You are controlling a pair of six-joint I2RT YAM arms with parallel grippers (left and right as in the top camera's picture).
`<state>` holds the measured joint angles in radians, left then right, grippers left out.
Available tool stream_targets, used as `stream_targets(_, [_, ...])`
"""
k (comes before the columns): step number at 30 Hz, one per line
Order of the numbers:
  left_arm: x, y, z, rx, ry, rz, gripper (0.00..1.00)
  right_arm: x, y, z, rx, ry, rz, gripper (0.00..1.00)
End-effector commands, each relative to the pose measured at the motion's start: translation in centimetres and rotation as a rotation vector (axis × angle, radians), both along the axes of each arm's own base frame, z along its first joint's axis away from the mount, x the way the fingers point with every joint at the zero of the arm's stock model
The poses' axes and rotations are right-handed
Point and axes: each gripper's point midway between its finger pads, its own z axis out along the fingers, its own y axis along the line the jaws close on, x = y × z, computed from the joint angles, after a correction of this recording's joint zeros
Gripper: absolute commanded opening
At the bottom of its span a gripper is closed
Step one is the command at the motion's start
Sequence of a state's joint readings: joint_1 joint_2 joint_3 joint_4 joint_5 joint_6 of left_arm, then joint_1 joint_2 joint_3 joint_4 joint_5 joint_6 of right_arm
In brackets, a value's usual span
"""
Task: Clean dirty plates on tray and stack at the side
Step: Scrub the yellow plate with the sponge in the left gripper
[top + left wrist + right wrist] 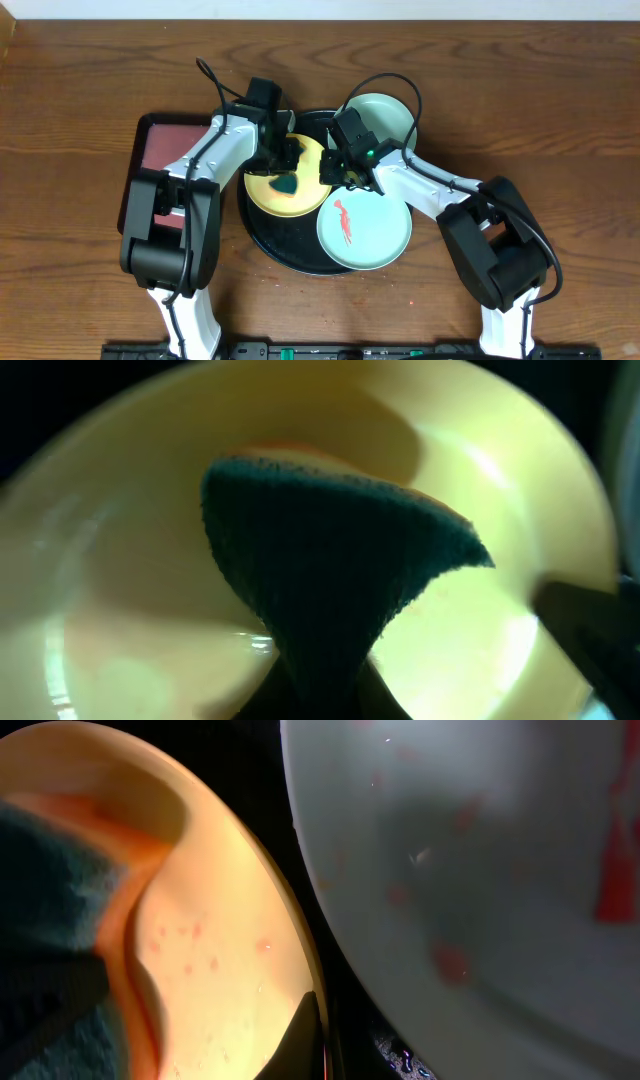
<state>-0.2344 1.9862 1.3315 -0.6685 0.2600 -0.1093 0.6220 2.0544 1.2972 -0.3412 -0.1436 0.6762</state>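
The pale yellow plate (266,190) lies on the left part of the black tray (285,255). My left gripper (284,165) is shut on a dark teal sponge (287,186) pressed onto that plate. In the left wrist view the sponge (340,560) fans out from my jaws (325,695) over the yellow plate (130,610). My right gripper (335,172) pinches the yellow plate's right rim; one finger (305,1040) lies on the plate (220,940). A mint plate (375,235) with red smears sits at the tray's front right and fills the right part of the right wrist view (480,870). A second mint plate (388,118) lies at the back right.
A dark-red rectangular tray (160,150) sits on the wooden table left of the black tray, under my left arm. The second mint plate overlaps the black tray's back right rim. Small red specks dot the yellow plate near the sponge (40,900).
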Motion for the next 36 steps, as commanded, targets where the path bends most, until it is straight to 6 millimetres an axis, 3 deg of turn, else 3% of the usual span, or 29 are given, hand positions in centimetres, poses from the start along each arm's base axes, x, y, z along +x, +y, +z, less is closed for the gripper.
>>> stream_targets(1, [0.7, 4.4, -1.1, 0.239, -0.03, 0.09, 0.07, -0.2, 0.3, -0.8, -0.003, 0.018, 0.021, 0.01])
stream_targets(5, [0.9, 7.5, -0.7, 0.401, -0.057, 0.161, 0.08, -0.2, 0.3, -0.8, -0.003, 0.018, 0.021, 0.01])
stream_targets(10, [-0.4, 7.6, -0.9, 0.413, -0.006, 0.146, 0.08, -0.2, 0.3, -0.8, -0.003, 0.018, 0.021, 0.01])
stream_targets(13, [-1.8, 6.4, -1.2, 0.352, 0.061, 0.118, 0.07, -0.2, 0.3, -0.8, -0.003, 0.018, 0.021, 0.01])
stream_targets(18, [-4.1, 2.1, -1.2, 0.117, 0.168, 0.017, 0.07, -0.2, 0.3, -0.8, -0.003, 0.018, 0.021, 0.01])
stream_targets(23, [-4.6, -1.1, -0.5, -0.07, 0.205, 0.0, 0.07, -0.2, 0.3, -0.8, -0.003, 0.018, 0.021, 0.01])
stream_targets(31, [-2.6, -1.9, -0.3, -0.112, 0.123, 0.003, 0.08, -0.2, 0.3, -0.8, -0.003, 0.018, 0.021, 0.01])
stream_targets(33, [-1.5, -1.0, -0.6, -0.053, 0.074, 0.012, 0.07, -0.2, 0.2, -0.8, -0.003, 0.018, 0.018, 0.01])
stream_targets(36, [0.1, 1.9, -1.0, 0.116, 0.004, 0.086, 0.07, -0.1, 0.2, -0.9, -0.004, 0.019, 0.017, 0.01])
